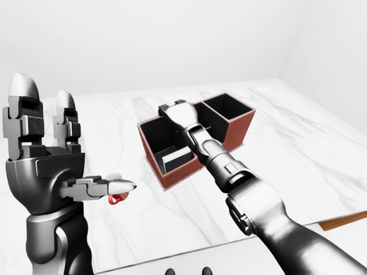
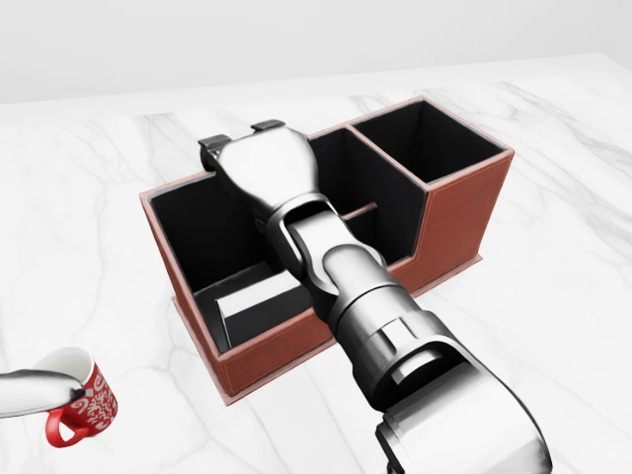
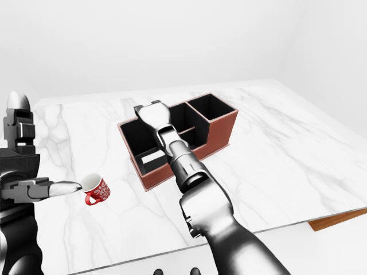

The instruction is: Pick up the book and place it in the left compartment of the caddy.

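Observation:
The red-brown caddy (image 2: 462, 215) with black inside stands on the white marble table. The book (image 2: 259, 300), black with white page edges, lies low in the caddy's left compartment, free of any hand. My right hand (image 2: 242, 140) hovers over the caddy's upper wall above that compartment, fingers open and empty; its arm crosses the middle compartment. My left hand (image 1: 69, 137) is raised at the left of the left-eye view, fingers spread and open, away from the caddy.
A red mug (image 2: 83, 400) with a white pattern stands on the table at the head view's lower left, below my left thumb. The table's near edge (image 3: 275, 229) and a wooden surface (image 3: 339, 217) show at lower right.

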{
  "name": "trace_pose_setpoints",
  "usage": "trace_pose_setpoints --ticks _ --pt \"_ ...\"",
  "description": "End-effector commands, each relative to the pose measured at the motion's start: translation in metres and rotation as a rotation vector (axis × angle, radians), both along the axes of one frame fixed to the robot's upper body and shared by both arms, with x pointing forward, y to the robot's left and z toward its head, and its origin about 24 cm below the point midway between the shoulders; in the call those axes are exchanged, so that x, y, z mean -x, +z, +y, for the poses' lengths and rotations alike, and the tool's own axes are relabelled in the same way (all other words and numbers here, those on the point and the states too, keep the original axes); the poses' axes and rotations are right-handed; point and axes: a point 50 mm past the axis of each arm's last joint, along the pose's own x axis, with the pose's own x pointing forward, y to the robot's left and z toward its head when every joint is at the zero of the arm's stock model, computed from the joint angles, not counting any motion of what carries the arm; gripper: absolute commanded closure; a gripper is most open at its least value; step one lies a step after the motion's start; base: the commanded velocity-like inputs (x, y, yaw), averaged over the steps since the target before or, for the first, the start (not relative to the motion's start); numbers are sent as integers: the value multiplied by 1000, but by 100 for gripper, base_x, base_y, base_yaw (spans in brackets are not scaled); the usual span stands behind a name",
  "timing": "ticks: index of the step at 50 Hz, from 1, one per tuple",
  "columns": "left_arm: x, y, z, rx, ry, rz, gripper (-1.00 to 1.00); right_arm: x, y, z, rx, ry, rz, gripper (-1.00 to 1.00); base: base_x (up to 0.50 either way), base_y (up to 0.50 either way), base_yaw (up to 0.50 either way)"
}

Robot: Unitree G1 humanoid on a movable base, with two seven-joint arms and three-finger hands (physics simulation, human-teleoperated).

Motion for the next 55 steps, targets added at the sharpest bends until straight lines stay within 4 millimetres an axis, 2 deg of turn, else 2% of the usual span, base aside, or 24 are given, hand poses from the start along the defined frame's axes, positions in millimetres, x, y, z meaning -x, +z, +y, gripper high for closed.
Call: trace_pose_setpoints --ticks 1,8,11,13,14,19,23,34,40,50,55 --pt "9 10 -3 4 -3 -59 -100 -5 27 -18 -59 -23 -62 -15 0 0 0" --pt "14 18 -6 7 -2 -101 -100 11 43 -39 -124 -24 -88 -18 0 0 0" --pt "17 21 -8 7 -3 -123 -100 24 50 -51 -171 -39 -97 -27 0 0 0" --pt "20 24 -10 9 -7 -141 -100 35 57 -61 -216 -43 -106 -41 0 0 0" --pt "20 24 -10 9 -7 -142 -100 36 57 -62 -217 -44 -106 -41 0 0 0" --pt "25 31 -13 9 -11 -187 -100 63 76 -82 -323 -54 -133 -79 0 0 0" --pt "24 32 -12 4 -9 -191 -100 81 84 -96 -370 -58 -136 -100 0 0 0" --pt "24 35 -11 1 -8 -204 -100 116 100 -128 -494 -10 -189 -100 0 0 0" --pt "26 38 -11 5 -9 -224 -100 143 111 -149 -546 45 -249 -100 0 0 0" --pt "29 44 -10 14 -11 -258 -100 184 124 -168 -616 162 -340 -100 0 0 0" --pt "31 44 -8 15 3 -263 -100 196 127 -175 -655 201 -380 -100 0 0 0"
